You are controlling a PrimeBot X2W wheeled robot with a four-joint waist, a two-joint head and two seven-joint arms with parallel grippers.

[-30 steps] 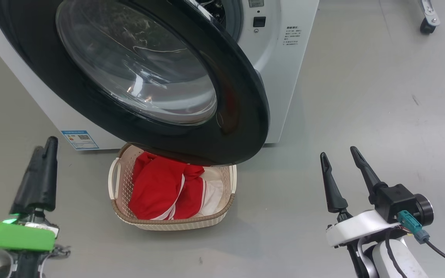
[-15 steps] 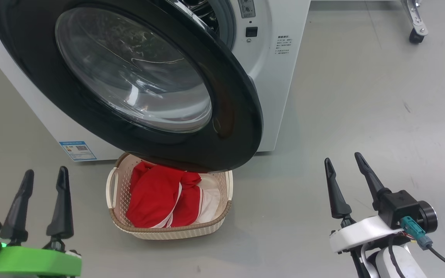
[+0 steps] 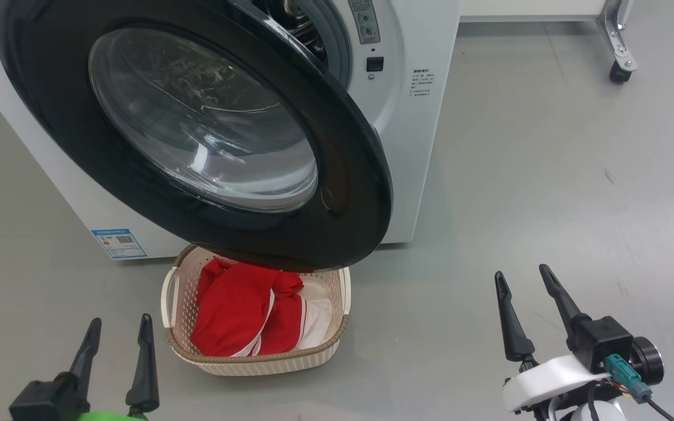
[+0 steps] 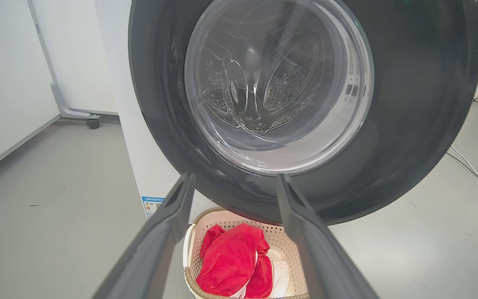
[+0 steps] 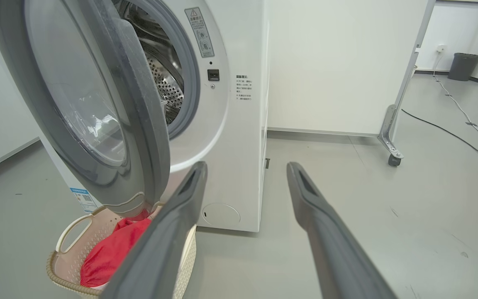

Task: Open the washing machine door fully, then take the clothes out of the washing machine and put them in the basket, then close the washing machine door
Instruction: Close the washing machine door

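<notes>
One washing machine [image 3: 413, 146], w/ its one washing machine door [image 3: 348, 193] standing ajar above one basket [image 3: 255, 365] on the floor. The clothes [image 3: 237, 310], red + white, lie in the basket; no. of pieces I cannot tell. Two pincers, left gripper [image 3: 121, 318] + right gripper [image 3: 520, 271], both wide and empty.

The washing machine door [image 3: 196, 128] hangs partly open, swung out from the white washing machine [image 3: 413, 146], and a sliver of steel drum shows in the gap at the top. Its lower rim hides the far edge of the basket [image 3: 255, 362], which sits on the grey floor [image 3: 518, 164] just in front of the machine. The clothes [image 3: 231, 310], red with white trim, lie heaped inside. The left end effector [image 3: 121, 320] at lower left and the right end effector [image 3: 520, 272] at lower right both have their fingers spread, holding nothing.
</notes>
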